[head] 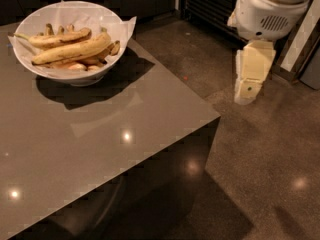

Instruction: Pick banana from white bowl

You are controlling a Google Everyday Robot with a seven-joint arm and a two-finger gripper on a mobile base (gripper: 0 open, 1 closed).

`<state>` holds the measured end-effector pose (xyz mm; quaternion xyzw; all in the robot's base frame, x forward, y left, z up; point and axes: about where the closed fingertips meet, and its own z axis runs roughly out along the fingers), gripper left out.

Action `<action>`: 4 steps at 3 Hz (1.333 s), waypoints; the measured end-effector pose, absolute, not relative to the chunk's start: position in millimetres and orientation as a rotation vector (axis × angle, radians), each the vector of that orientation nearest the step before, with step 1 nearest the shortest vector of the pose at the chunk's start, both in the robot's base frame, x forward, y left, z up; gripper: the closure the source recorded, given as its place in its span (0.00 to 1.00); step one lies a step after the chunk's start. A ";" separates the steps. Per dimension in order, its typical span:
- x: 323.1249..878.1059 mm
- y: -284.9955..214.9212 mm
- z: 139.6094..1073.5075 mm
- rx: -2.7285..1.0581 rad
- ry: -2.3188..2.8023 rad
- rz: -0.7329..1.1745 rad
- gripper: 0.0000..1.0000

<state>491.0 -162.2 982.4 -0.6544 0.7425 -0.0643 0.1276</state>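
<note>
The white bowl (30, 64), lined with crinkled white paper, stands at the far left of the grey table. The banana (75, 50), long, thick and yellow with dark tips, lies across the middle of the bowl on top of several smaller bananas. A slimmer banana (56, 38) with a pale stem lies just behind it. My gripper (247, 95) hangs off the table at the upper right, over the floor, far to the right of the bowl and pointing down. It holds nothing that I can see.
The grey table (100, 144) has its right corner near the middle of the view, with a dark side panel below it. Brown polished floor (270, 164) lies to the right. A dark slatted cabinet (205, 6) stands at the back.
</note>
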 end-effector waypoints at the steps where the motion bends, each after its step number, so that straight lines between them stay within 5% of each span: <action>1: 493.3 -159.5 985.3 -1.894 2.145 -0.197 0.00; 4: 567.5 -126.6 1012.0 -1.960 1.956 -0.146 0.00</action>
